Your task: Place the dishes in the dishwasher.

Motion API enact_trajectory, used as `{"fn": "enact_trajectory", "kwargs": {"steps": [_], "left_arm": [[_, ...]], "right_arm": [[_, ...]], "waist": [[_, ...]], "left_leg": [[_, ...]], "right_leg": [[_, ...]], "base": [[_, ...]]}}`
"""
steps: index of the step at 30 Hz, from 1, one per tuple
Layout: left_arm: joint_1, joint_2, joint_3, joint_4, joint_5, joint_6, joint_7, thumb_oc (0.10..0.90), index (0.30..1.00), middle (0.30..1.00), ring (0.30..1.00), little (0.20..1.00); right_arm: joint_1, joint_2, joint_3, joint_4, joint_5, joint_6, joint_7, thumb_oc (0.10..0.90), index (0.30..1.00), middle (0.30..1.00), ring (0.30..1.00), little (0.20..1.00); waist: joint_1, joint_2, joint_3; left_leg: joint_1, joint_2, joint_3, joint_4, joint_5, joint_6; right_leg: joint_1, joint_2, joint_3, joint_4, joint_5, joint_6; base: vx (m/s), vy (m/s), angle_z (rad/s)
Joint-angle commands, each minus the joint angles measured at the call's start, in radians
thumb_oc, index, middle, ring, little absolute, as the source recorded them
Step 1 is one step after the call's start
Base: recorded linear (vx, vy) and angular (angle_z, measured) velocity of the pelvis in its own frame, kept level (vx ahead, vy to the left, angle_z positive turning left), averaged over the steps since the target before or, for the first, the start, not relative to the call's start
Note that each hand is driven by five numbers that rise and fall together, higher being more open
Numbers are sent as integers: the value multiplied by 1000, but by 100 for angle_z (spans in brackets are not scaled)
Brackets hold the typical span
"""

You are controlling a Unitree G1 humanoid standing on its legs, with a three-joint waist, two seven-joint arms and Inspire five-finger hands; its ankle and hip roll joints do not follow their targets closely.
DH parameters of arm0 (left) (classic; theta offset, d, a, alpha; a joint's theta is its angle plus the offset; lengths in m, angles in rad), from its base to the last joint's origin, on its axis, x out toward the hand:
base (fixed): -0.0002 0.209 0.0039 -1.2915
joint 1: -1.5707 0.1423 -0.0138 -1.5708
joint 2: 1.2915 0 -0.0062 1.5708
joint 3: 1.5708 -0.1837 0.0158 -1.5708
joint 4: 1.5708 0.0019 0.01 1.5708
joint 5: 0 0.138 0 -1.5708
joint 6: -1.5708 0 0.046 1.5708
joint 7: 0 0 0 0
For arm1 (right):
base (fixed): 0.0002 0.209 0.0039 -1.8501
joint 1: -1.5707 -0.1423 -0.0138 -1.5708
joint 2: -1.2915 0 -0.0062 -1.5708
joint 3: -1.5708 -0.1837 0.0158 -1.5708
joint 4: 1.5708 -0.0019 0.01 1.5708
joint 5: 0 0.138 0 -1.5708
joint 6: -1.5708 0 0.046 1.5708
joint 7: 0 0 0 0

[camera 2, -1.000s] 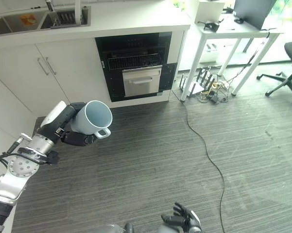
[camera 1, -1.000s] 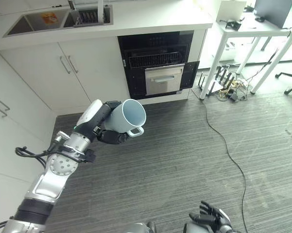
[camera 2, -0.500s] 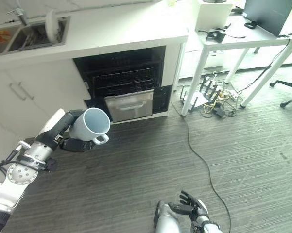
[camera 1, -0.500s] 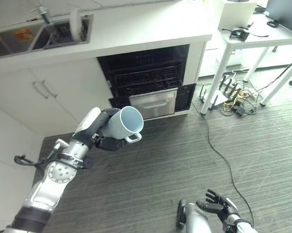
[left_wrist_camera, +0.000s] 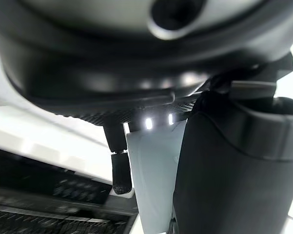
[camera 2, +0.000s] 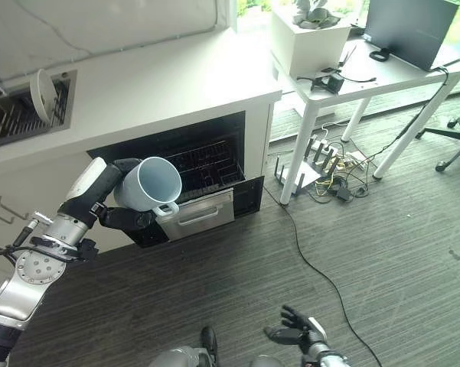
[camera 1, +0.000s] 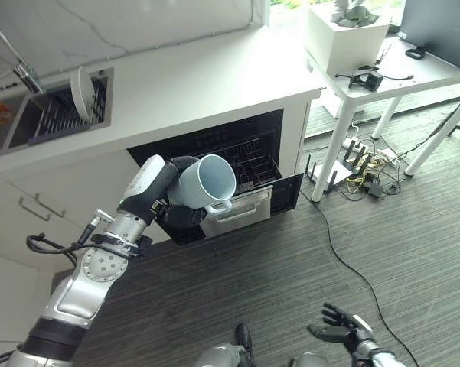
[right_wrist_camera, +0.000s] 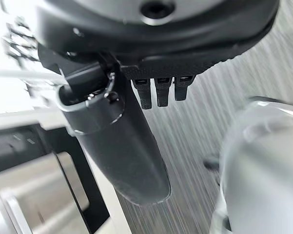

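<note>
Before dishwasher (camera 1: pixel 245 164): left hand (camera 1: pixel 154 195) w/ mug (camera 1: pixel 205 182)

Ahead of me runs a white counter (camera 1: pixel 214 84) with a pale marbled wall (camera 1: pixel 115 27) behind it. A sink (camera 1: pixel 53 111) is sunk into its top, and white cabinet doors (camera 1: pixel 30 210) with bar handles sit below. The floor (camera 1: pixel 306 260) is dark grey, finely striped planking. To my right stands a white table (camera 2: pixel 367 76) on slim legs — a white planter box (camera 2: pixel 310 38) and a dark monitor (camera 2: pixel 409 27) on top, a tangle of cables and a router (camera 2: pixel 325 160) underneath. An office chair's base (camera 2: pixel 451 141) shows at the far right. Daylight falls brightly across the counter.
</note>
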Motion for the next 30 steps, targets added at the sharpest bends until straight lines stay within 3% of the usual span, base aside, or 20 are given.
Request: {"fn": "enact_trajectory", "kwargs": {"steps": [1,6,15,18,19,20,21,23,24,25,27,28,30], "left_arm": [[-97,-13,131,-85,-19,-91,89,400,300,300,300,300],[-109,-12,132,-86,-18,-87,65,400,300,300,300,300],[-100,-26,133,-76,27,-118,72,400,300,300,300,300],[-97,-19,137,-73,16,-133,54,400,300,300,300,300],[-99,-12,137,-72,10,-143,44,400,300,300,300,300],[-103,-2,133,-70,9,-148,46,400,300,300,300,300],[-107,8,129,-66,11,-151,48,400,300,300,300,300],[-108,26,126,-59,1,-152,43,400,300,300,300,300],[-108,33,127,-54,-2,-157,45,400,300,300,300,300],[-112,35,122,-51,3,-160,51,400,300,300,300,300],[-131,44,104,-46,13,-162,65,400,300,300,300,300],[-168,67,83,-34,2,-159,68,400,300,300,300,300],[-184,76,73,-25,-5,-158,68,400,300,300,300,300]], "right_arm": [[18,-96,-17,-57,-30,-60,-5,800,900,900,900,900],[37,-100,-28,-81,-12,-34,-28,800,900,900,900,900],[49,-73,-41,-100,-33,-19,-37,800,900,900,900,900],[40,-70,-37,-113,-30,-22,-49,800,900,900,900,900],[36,-67,-34,-124,-17,-26,-57,800,900,900,900,900],[34,-65,-33,-137,-8,-28,-59,800,900,900,900,900],[33,-63,-33,-151,-4,-30,-61,800,900,900,900,900],[32,-59,-34,-171,-2,-36,-58,800,900,900,900,900],[31,-60,-33,-175,4,-44,-50,800,900,900,900,900],[32,-60,-31,-179,8,-49,-45,800,900,900,900,900],[36,-57,-30,-179,7,-70,-34,800,900,900,900,900],[29,-52,-38,-144,14,-84,-15,800,900,900,900,900],[22,-49,-44,-119,12,-88,-5,800,900,900,900,900]], "waist": [[-22,53,-46],[-31,53,-53],[9,43,-78],[30,36,-87],[31,33,-90],[22,35,-86],[13,34,-75],[-6,34,-55],[-16,44,-51],[-24,45,-44],[-41,42,-38],[-52,16,-32],[-50,5,-37]], "left_leg": [[47,125,-19,-140,-105,-46],[71,135,11,-140,-122,-44],[62,49,-27,-140,-147,-14],[58,13,-52,-140,-156,9],[66,-5,-68,-140,-165,26],[78,-20,-87,-140,-178,46],[93,-39,-107,-140,-192,68],[130,-60,-145,-140,-214,98],[143,-54,-161,-140,-220,100],[157,-52,-171,-140,-226,97],[176,-51,-191,-140,-240,91],[198,-50,-210,-140,-266,73],[201,-38,-211,-140,-275,61]], "right_leg": [[-8,48,-28,-27,27,79],[34,37,-55,-27,10,72],[71,2,-55,-27,6,83],[96,14,-57,-27,-6,83],[109,33,-54,-27,28,91],[105,52,-43,-11,85,104],[60,58,-19,80,119,117],[-43,53,31,211,161,130],[-80,58,43,212,173,126],[-79,55,52,166,167,122],[-90,16,93,31,213,139],[-140,-73,191,-27,230,170],[-155,-96,221,-27,234,186]], "base": [[113,107,-14],[137,178,-10],[96,184,2],[54,122,-18],[94,141,-1],[80,145,6],[51,107,9],[22,20,26],[22,-96,25],[28,-189,32],[86,-376,39],[112,-489,44],[174,-518,60]]}}
